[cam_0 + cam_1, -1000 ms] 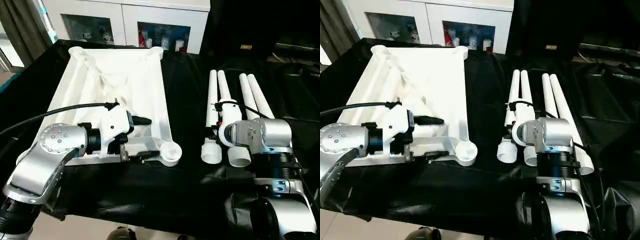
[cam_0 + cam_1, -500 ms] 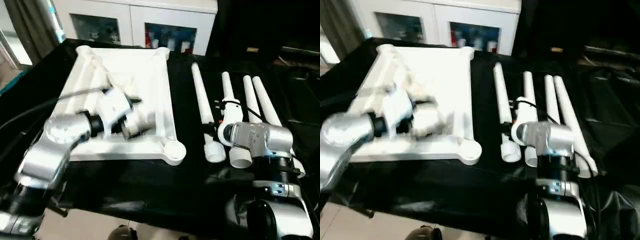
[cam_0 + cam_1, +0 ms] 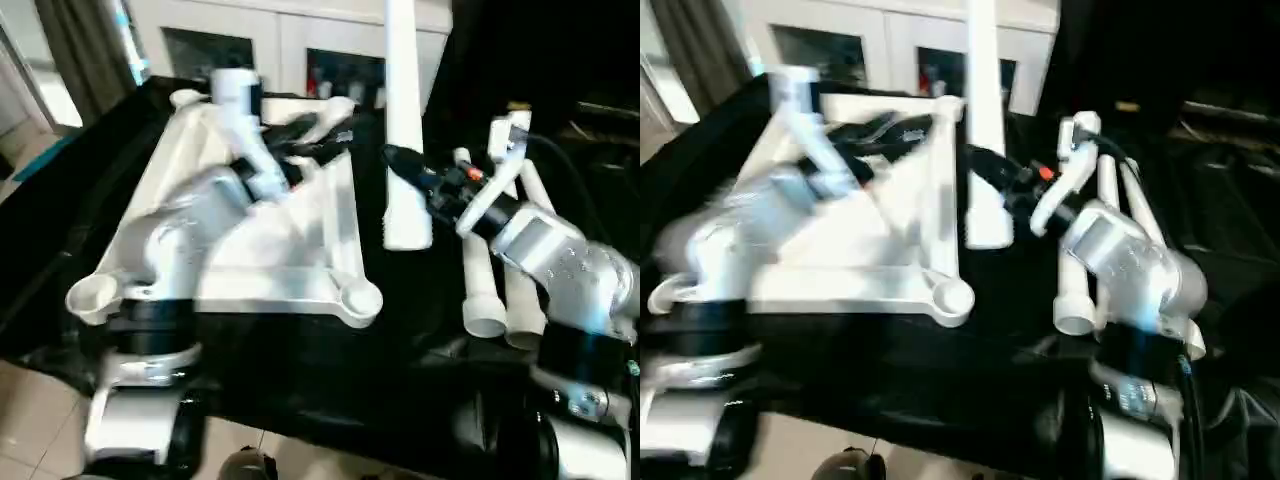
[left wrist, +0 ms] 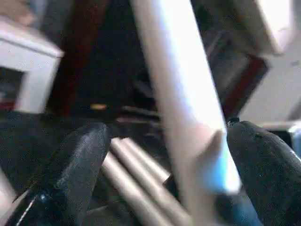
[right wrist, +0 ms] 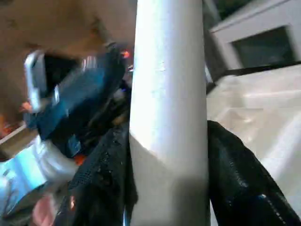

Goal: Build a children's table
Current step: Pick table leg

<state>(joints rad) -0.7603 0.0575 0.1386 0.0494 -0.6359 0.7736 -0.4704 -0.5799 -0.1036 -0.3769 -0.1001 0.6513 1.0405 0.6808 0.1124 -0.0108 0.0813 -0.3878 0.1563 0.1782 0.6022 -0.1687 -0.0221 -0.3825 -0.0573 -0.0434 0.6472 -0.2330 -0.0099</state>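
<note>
1. Tabletop (image 3: 300,250) is lying underside up on the black surface (image 3: 300,360).
2. Right gripper (image 3: 405,170) is gripping 1 leg (image 3: 403,120) upright, fingers clamped on it.
3. Left gripper (image 3: 320,135) is hovering over the tabletop, fingers apart.
4. 3 legs (image 3: 490,290) are lying right of the tabletop.

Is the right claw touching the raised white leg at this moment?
Touching. In the right wrist view, the right claw's black fingers press against both sides of the raised leg, with no gap.
</note>
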